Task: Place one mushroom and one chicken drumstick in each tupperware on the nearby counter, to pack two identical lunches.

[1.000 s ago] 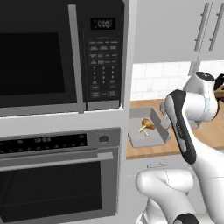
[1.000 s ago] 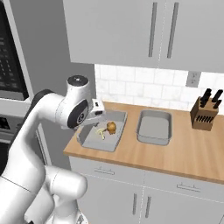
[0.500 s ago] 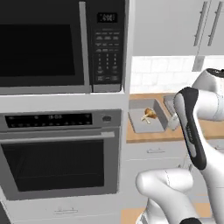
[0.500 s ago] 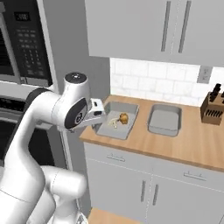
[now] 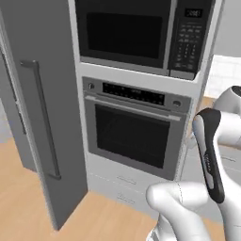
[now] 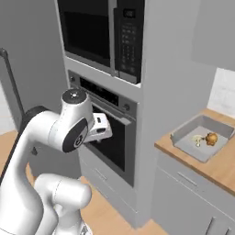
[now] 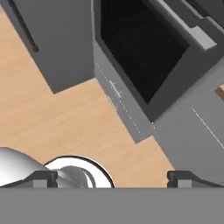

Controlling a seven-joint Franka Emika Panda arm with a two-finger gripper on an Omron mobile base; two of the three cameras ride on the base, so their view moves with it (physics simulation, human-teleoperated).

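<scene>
One grey tupperware (image 6: 187, 143) sits on the wooden counter (image 6: 216, 170) at the far right of the right base view. Inside it lie a brown chicken drumstick (image 6: 211, 137) and a pale mushroom (image 6: 198, 139), side by side. My hand (image 6: 102, 129) hangs in front of the oven, well to the left of the counter and apart from the tupperware. In the hand view my gripper (image 7: 113, 179) is open, its fingertips (image 7: 43, 179) wide apart with nothing between them, looking down at the wooden floor and the oven front.
A wall oven (image 5: 136, 134) with a microwave (image 5: 141, 33) above it stands straight ahead. A tall grey fridge door with a bar handle (image 5: 44, 117) is at the left. Grey cabinet fronts (image 6: 188, 193) run under the counter. Open wooden floor (image 7: 74, 118) lies below.
The whole picture has shifted: the base has turned left, away from the counter, bringing the oven and fridge to the front. The gripper stays open and empty.
</scene>
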